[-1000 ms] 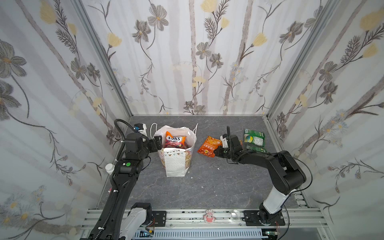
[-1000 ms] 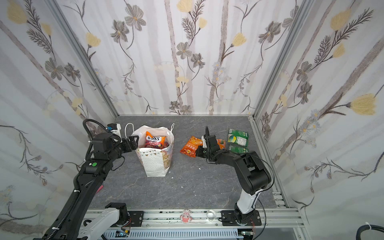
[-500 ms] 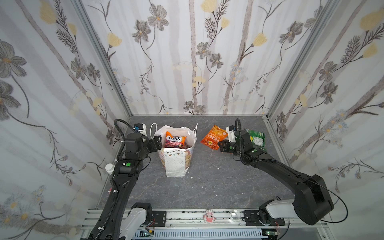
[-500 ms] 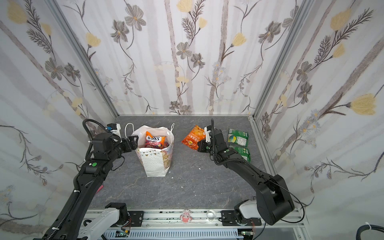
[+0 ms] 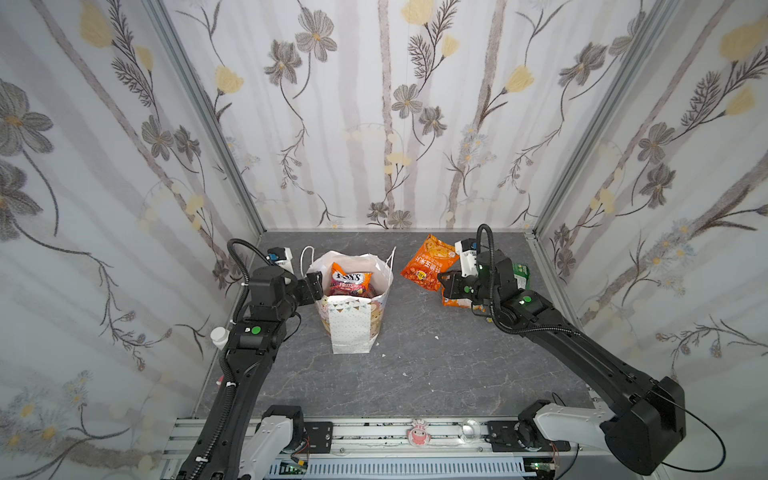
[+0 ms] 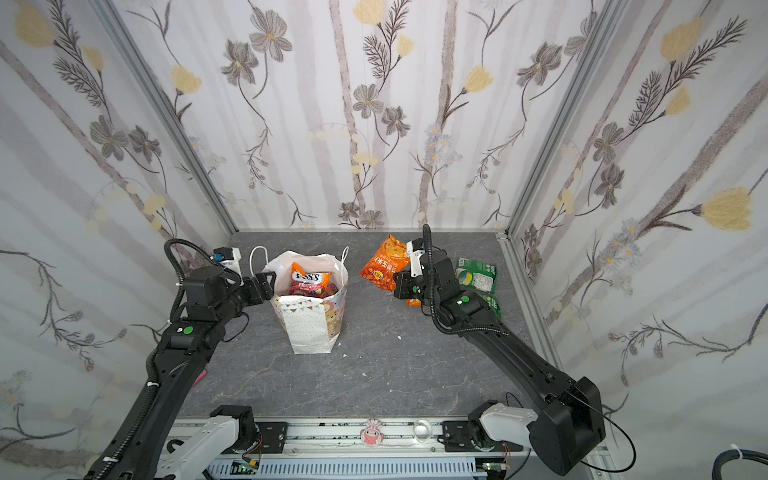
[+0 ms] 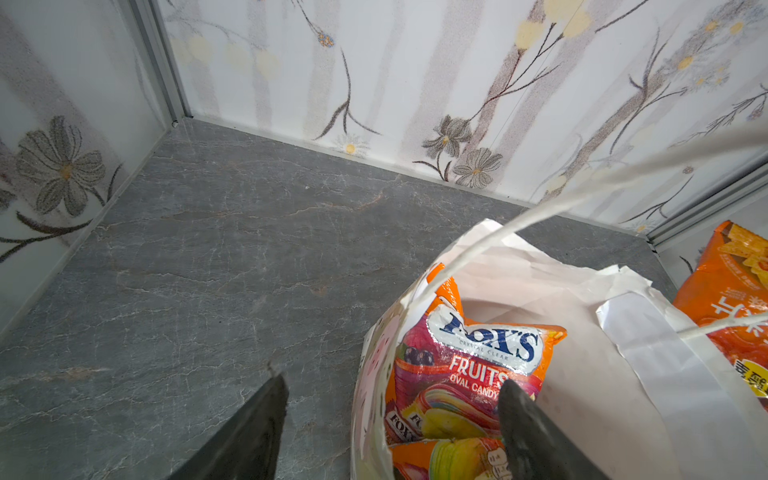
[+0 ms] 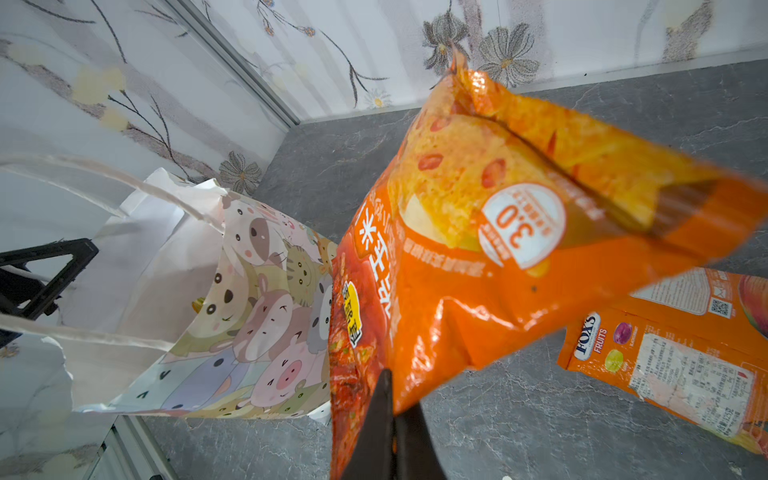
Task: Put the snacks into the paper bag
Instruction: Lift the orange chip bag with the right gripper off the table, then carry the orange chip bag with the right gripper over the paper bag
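Paper bag (image 5: 351,328) stands upright left of centre in both top views, a FOX'S candy bag (image 5: 350,282) inside. To its right, the right gripper (image 5: 445,284) holds an orange snack packet (image 5: 428,266) aloft, with green packets (image 6: 476,274) beyond.

Left wrist: the left gripper (image 7: 390,382) gapes, one finger outside the bag's wall and one inside.

Right wrist: the jaws are pinched tight on that packet's edge. Another FOX'S packet (image 8: 673,365) lies on the table (image 8: 519,415).

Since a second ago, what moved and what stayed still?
The right gripper, shut on the orange packet, raised it higher as its arm stretched out. The left gripper stayed at the rim of the paper bag. The bag and the FOX'S candy bag inside stayed put.
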You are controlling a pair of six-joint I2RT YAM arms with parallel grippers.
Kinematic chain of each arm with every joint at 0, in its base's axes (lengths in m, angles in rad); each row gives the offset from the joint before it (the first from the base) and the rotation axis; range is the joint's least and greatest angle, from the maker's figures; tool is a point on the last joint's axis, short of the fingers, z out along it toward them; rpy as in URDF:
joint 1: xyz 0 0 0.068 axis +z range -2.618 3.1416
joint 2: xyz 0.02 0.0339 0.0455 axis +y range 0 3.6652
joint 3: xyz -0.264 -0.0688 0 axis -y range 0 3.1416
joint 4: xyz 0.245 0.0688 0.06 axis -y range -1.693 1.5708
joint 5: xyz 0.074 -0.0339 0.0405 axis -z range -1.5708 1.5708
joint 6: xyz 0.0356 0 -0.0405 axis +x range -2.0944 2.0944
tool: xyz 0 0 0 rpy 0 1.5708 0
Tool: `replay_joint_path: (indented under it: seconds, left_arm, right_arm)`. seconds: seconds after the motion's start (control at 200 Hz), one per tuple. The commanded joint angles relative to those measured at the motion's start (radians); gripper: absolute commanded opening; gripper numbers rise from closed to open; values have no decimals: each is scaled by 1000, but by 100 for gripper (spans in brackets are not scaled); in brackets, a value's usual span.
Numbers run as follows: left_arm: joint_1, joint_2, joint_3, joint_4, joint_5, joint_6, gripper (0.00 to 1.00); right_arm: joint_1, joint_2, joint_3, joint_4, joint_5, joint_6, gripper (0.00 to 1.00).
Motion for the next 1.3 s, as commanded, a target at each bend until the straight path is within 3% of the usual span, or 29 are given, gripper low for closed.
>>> replay_joint_path:
  seconds: [0.0,0.33,0.839,1.299]
  left_arm:
    - [1,-3,-1,25,1,12,79]
    - [0,-3,-4,26,5,13,79]
    - [0,-1,0,27,-5,15,79]
    - [1,2,0,26,-5,15,79]
  right_arm:
    - [11,-19,40,-28,49,-26,0]
    - [39,-71,90,-23,55,-61,0]
    - [107,-62,313,-124,90,-126,0]
    - [258,101,575,-242,39,-220,0]
